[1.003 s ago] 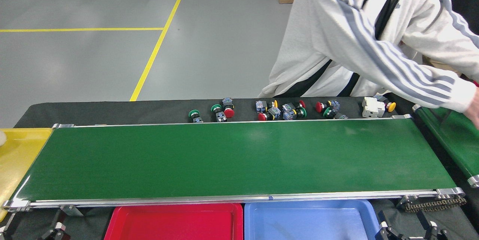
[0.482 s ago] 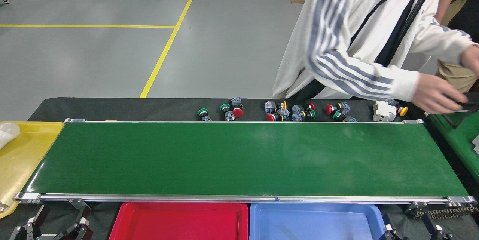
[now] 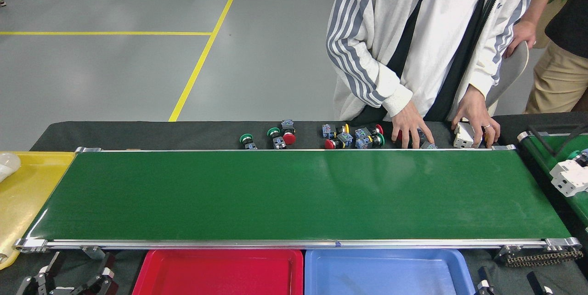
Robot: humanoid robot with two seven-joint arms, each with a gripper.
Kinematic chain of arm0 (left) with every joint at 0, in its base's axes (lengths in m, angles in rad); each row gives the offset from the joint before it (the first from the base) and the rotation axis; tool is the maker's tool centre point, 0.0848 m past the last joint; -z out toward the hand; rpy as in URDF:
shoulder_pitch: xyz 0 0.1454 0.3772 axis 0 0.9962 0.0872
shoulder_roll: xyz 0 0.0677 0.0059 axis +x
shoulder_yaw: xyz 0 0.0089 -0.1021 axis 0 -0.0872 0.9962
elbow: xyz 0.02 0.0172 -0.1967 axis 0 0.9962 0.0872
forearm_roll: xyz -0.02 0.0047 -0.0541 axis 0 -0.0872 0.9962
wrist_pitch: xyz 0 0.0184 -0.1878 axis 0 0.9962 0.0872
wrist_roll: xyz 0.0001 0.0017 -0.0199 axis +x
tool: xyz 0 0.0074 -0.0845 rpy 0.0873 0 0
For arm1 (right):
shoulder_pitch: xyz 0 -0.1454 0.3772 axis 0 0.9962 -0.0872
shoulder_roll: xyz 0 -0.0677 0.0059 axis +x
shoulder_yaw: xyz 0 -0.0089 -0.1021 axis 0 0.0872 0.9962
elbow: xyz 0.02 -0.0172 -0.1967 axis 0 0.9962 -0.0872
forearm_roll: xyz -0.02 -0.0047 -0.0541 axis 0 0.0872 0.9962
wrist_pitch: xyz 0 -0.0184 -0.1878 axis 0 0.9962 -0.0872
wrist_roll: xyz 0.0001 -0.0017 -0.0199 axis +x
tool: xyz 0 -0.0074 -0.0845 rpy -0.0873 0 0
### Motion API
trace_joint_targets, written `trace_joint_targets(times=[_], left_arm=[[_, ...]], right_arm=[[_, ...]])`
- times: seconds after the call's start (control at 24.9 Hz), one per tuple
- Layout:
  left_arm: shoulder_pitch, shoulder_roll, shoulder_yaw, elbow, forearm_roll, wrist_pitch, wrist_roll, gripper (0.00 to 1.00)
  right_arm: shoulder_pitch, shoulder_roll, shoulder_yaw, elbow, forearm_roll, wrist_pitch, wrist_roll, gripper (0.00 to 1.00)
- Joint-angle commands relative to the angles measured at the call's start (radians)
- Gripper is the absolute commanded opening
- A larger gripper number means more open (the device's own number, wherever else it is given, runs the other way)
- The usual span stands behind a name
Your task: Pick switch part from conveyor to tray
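Red tray (image 3: 220,272) and blue tray (image 3: 388,272) lay bare between both tools; yellow tray (image 3: 23,198) held something pale. Left tool (image 3: 69,281) and right tool (image 3: 510,283) sat low, spread unclear. Switch parts (image 3: 353,136) lay beyond the conveyor (image 3: 294,194), under a person's hands (image 3: 411,125).

Only scraps of the robot show along the bottom edge of the frame. At lower left, the left gripper (image 3: 69,281) is a cluster of black links with small silver-grey blocks and pale screw heads at the joints, its fingers (image 3: 103,279) black with light bases. At lower right, the right gripper (image 3: 510,283) appears as two black, slim prongs with whitish bases, cut off by the frame edge, so little more of it can be made out.
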Motion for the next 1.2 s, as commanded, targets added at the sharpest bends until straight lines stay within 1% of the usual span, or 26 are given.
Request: trace_joint_targets(times=[0.0, 0.12, 0.28, 0.4, 0.56, 0.8, 0.96, 1.16], left_arm=[[0.002, 0.013, -0.006, -0.013, -0.012, -0.006, 0.005, 1.00], [0.002, 0.009, -0.010, -0.010, -0.015, -0.003, 0.005, 1.00], [-0.004, -0.001, 0.003, -0.007, -0.017, 0.014, 0.004, 1.00], [0.002, 0.001, 0.005, -0.005, -0.017, 0.075, 0.005, 1.00], [0.008, 0.001, 0.003, -0.004, -0.015, 0.077, 0.005, 1.00], [0.008, 0.004, 0.003, -0.005, -0.014, 0.075, 0.005, 1.00], [0.005, 0.012, 0.005, -0.007, -0.014, 0.075, 0.005, 1.00], [0.006, 0.013, 0.002, -0.007, -0.014, 0.075, 0.005, 1.00]], right_arm=[[-0.017, -0.011, -0.005, -0.012, -0.001, 0.011, 0.007, 0.98], [-0.024, -0.016, -0.005, -0.012, 0.001, 0.011, 0.020, 0.98], [-0.037, -0.049, -0.005, -0.003, 0.001, 0.023, 0.027, 0.98], [-0.039, -0.072, -0.005, 0.011, 0.001, 0.023, 0.027, 0.98], [-0.070, -0.092, -0.008, 0.032, -0.001, 0.025, 0.062, 0.98], [-0.172, -0.129, -0.006, 0.115, -0.001, 0.040, 0.099, 0.98], [-0.243, -0.163, -0.002, 0.158, -0.001, 0.054, 0.151, 0.98], [-0.298, -0.211, 0.005, 0.228, 0.009, 0.056, 0.154, 0.98]])
